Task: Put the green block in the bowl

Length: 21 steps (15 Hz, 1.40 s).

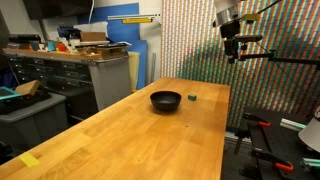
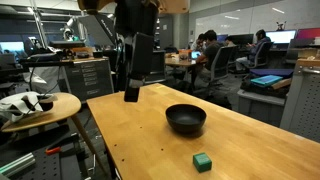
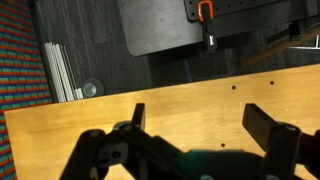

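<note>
The green block (image 1: 191,98) is a tiny bright green cube on the wooden table, just beside the bowl; it also shows in an exterior view (image 2: 203,161). The bowl (image 1: 166,101) is round, shallow and black, near the table's far end, and shows in an exterior view (image 2: 186,119) too. My gripper (image 1: 238,56) hangs high above the table's far edge, well apart from both; in an exterior view (image 2: 131,96) it is above the table's corner. In the wrist view the gripper (image 3: 200,120) is open and empty over bare wood. Block and bowl are out of the wrist view.
The wooden table (image 1: 130,135) is long with a yellow tape patch (image 1: 29,160) near its front corner. A cabinet with clutter (image 1: 85,65) stands beside it. A round side table (image 2: 40,108) holds objects. People sit at desks (image 2: 215,55) behind.
</note>
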Each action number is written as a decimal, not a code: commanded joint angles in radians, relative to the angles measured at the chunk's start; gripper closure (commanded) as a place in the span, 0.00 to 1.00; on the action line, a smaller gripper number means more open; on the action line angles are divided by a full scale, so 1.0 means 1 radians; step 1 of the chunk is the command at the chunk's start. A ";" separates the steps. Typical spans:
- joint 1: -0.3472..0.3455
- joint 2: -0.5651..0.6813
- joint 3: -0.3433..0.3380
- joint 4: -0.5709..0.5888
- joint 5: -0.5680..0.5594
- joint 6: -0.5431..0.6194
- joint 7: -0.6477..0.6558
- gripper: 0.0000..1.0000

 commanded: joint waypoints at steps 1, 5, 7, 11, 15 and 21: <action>0.005 0.000 -0.004 0.003 -0.001 -0.002 0.001 0.00; 0.005 0.000 -0.004 0.009 -0.001 -0.002 0.001 0.00; 0.005 0.000 -0.004 0.009 -0.001 -0.002 0.001 0.00; 0.001 0.040 0.000 0.012 -0.005 0.043 0.049 0.00; -0.002 0.152 0.015 0.027 -0.031 0.192 0.176 0.00; 0.014 0.365 0.017 0.074 -0.046 0.432 0.323 0.00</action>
